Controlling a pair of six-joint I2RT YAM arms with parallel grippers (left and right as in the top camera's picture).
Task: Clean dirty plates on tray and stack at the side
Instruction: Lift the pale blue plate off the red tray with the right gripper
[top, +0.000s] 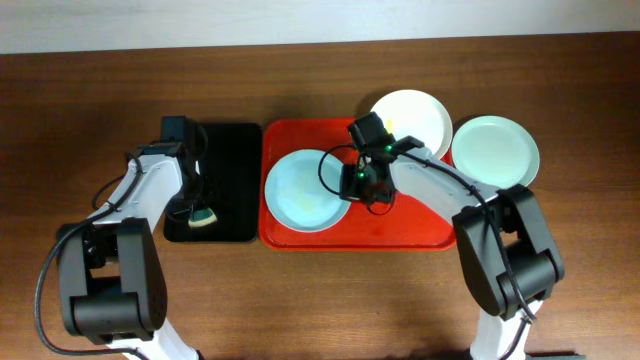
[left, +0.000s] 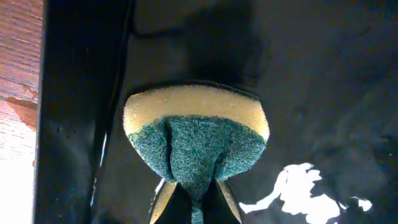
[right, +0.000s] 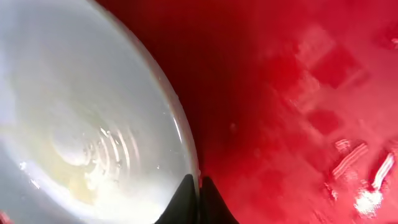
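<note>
our left jaws pinch the sponge (left: 196, 130) over the black tray (left: 311, 74). our right jaws clamp the blue plate (right: 81, 124) — at its rim.

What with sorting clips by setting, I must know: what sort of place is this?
Probably a robot lab tabletop staged for dishwashing practice: wooden table, blue plate on a red tray, sponge over a black tray.

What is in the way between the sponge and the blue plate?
Nothing visible blocks it. The left end effector holds the sponge over the black tray. Only the red tray's low rim lies between the sponge and the blue plate. The right end effector pinches that plate's far edge.
</note>
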